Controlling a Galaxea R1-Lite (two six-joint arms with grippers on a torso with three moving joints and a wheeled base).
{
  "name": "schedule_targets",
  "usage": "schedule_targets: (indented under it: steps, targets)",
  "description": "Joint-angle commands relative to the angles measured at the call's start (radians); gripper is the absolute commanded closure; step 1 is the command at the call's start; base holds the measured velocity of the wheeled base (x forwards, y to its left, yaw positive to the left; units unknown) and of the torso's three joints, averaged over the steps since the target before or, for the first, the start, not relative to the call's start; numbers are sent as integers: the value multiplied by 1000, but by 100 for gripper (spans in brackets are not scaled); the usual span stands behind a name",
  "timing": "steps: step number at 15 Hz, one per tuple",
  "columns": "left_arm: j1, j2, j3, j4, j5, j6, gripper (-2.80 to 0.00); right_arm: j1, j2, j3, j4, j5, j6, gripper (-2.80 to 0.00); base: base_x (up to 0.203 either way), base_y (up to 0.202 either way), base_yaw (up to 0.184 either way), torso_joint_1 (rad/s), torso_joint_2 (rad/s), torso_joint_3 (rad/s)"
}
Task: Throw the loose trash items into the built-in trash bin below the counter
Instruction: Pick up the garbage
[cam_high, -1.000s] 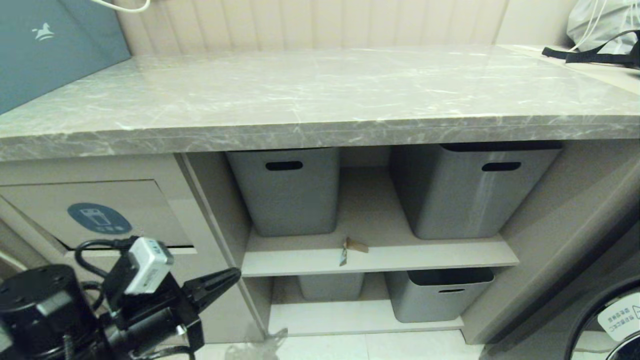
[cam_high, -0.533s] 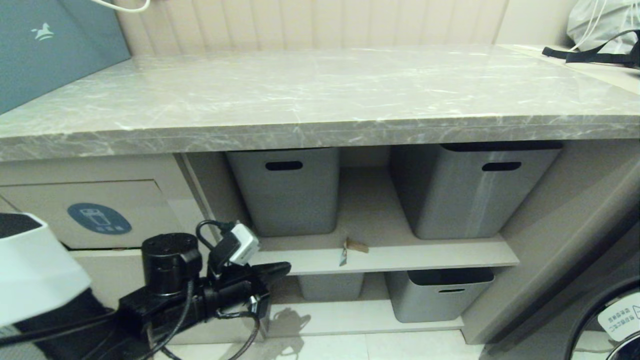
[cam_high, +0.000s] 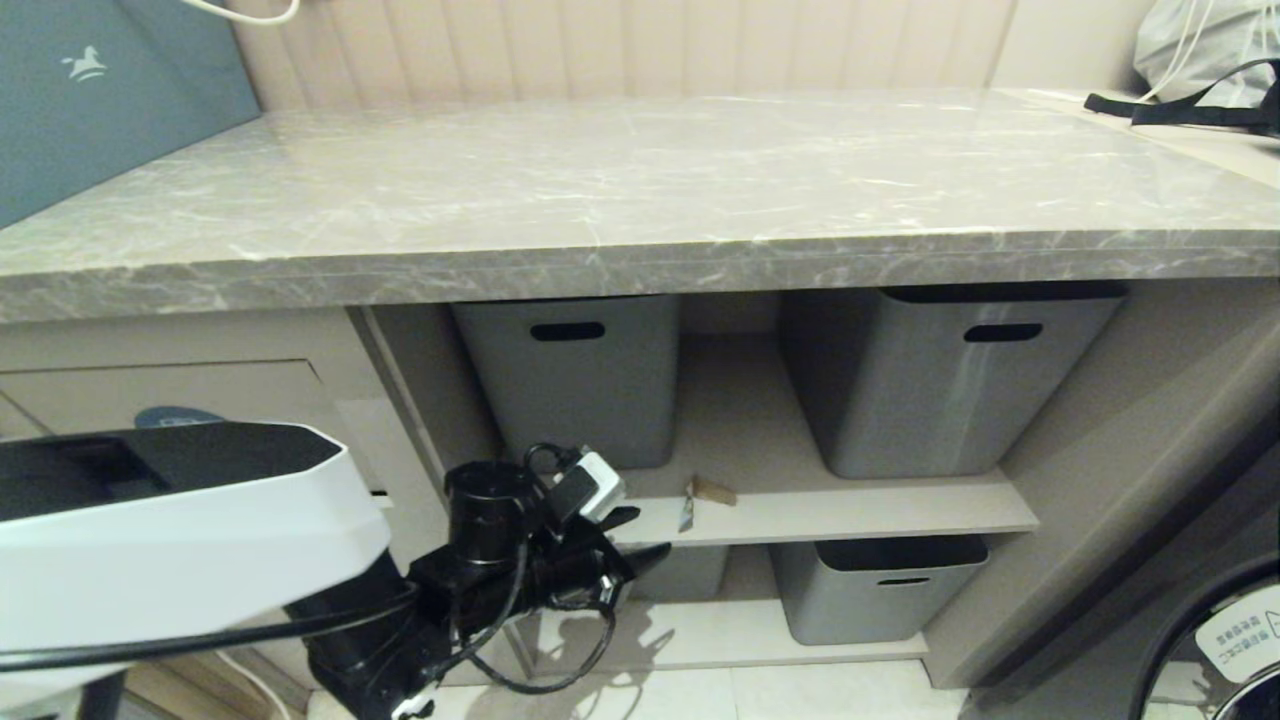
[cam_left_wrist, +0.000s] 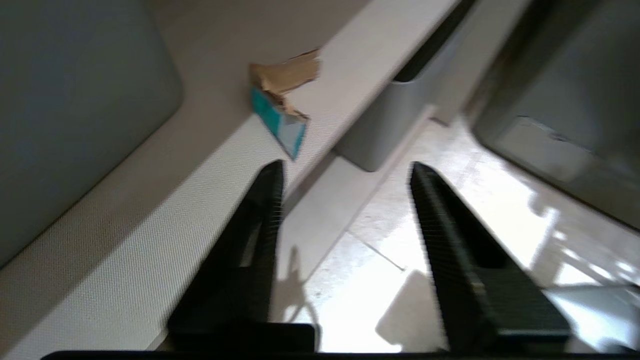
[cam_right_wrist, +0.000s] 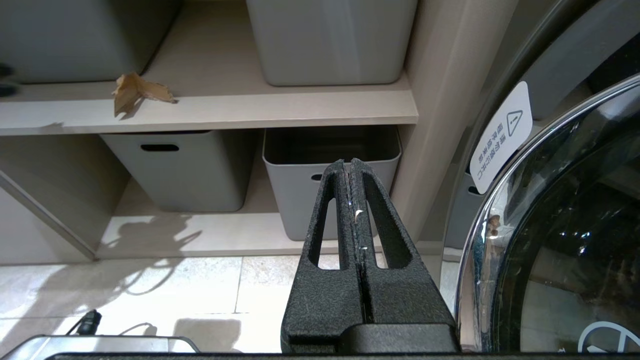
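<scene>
1. The bin (cam_high: 190, 395) sits at the far left under the tabletop (cam_high: 640, 190). Its flap is mostly hidden by the left arm, and only the top edge of the blue sticker (cam_high: 178, 412) shows, with no icon readable.
2. The left gripper (cam_left_wrist: 345, 170) hangs low in front of the shelf (cam_high: 800, 520), fingers apart and empty, pointing toward the scrap (cam_left_wrist: 280, 100) but short of it.
3. The scrap lies at the shelf's front edge between the two upper tubs (cam_high: 575, 375), its brown flap up and its teal face just short of the lip.
4. To grasp well, I would rise level with the shelf, straddle the teal part and close gently. Pushing might knock it to the floor.
5. Only this one piece shows; I cannot see any others.
6. The right gripper (cam_right_wrist: 352, 165) idles at the right, fingers together, near a white warning label (cam_right_wrist: 501, 137) whose small print I cannot read.
</scene>
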Motion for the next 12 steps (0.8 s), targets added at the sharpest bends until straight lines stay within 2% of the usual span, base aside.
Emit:
schedule_targets:
  steps: [1, 5, 12]
  targets:
    - [-15, 70, -52, -4, 46, -3, -280, 0, 0, 0, 0, 0, 0, 0, 0, 0, 0, 0, 0, 0]
    - [-28, 140, -159, 48, 80, -5, -280, 0, 0, 0, 0, 0, 0, 0, 0, 0, 0, 0, 0, 0]
    - [-42, 249, -355, 107, 224, 5, -280, 0, 0, 0, 0, 0, 0, 0, 0, 0, 0, 0, 0, 0]
